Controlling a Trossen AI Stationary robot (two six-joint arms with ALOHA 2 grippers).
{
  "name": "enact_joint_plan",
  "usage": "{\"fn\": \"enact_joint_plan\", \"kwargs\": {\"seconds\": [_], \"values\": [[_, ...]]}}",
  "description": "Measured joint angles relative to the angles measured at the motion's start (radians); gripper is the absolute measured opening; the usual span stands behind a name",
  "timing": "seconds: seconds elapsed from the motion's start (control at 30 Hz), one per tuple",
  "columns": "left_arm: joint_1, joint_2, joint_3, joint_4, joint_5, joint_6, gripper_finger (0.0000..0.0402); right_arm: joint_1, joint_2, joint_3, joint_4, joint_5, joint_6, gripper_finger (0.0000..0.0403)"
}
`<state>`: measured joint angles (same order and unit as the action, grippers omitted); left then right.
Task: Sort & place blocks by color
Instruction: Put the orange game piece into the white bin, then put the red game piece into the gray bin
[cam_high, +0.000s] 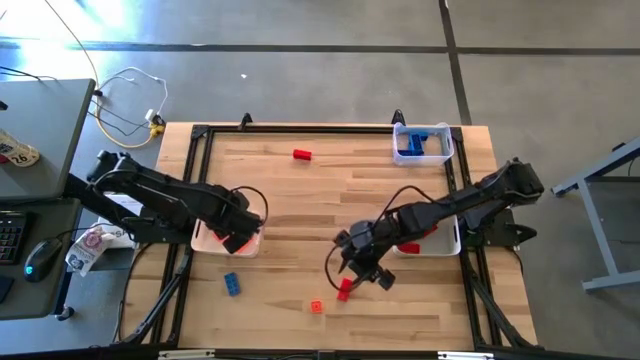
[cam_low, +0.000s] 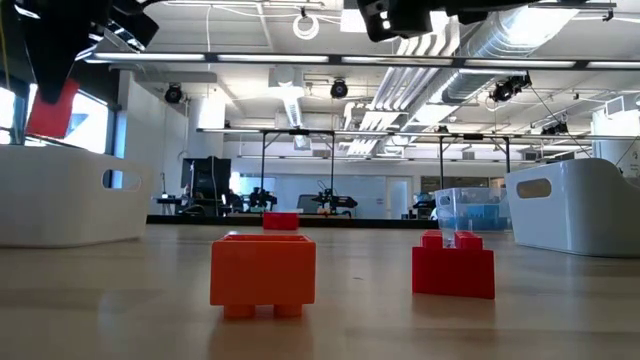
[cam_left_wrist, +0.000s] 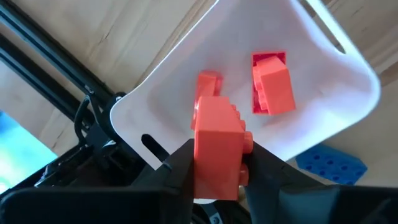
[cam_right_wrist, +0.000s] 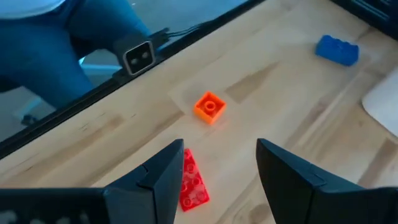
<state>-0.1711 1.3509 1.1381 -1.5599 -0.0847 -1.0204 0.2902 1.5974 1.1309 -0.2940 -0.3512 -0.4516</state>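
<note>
Blocks are scattered all over the wooden table (cam_high: 300, 210) right now. The left gripper (cam_left_wrist: 217, 171) is clamped on an orange block (cam_left_wrist: 217, 146) and hangs right above the white tray (cam_high: 205, 240) on the left side of the table. Looking down past it from the left wrist view, that tray already has two orange blocks lying inside, one (cam_left_wrist: 272, 84) out toward the middle and another (cam_left_wrist: 208, 84) partly hidden behind the held block. A blue block (cam_high: 232, 284) sits on the table just outside that tray, toward the front edge.

The right gripper (cam_right_wrist: 221, 165) has its fingers spread apart with nothing between them, hovering over the front-middle part of the table. Right below it is a red block (cam_right_wrist: 191, 180) lying flat, close to one finger but I can't tell if it's actually touching. A small orange block (cam_right_wrist: 209, 107) sits a bit further out from it on the table.

Another red block (cam_high: 302, 154) is off by itself near the back of the table. The clear tray (cam_high: 423, 143) at the back right corner has blue blocks in it. There's also a white tray (cam_high: 452, 240) on the right side, mostly covered by the right arm, with something red showing in it.
</note>
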Motion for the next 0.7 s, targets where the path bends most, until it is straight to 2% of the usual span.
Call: {"fn": "enact_joint_plan", "kwargs": {"seconds": [0.23, 0.47, 0.7], "values": [[0.000, 0.059, 0.000, 0.000, 0.051, 0.001, 0.0135, 0.033, 0.056, 0.000, -0.005, 0.001, -0.042, 0.0186], [0.000, 0.068, 0.000, 0.000, 0.051, -0.007, 0.0186, 0.059, 0.114, 0.000, 0.027, 0.002, -0.106, 0.0186], [0.000, 0.065, 0.000, -0.007, 0.065, -0.016, 0.0197, 0.080, 0.160, 0.000, 0.033, 0.000, -0.115, 0.0186]]}}
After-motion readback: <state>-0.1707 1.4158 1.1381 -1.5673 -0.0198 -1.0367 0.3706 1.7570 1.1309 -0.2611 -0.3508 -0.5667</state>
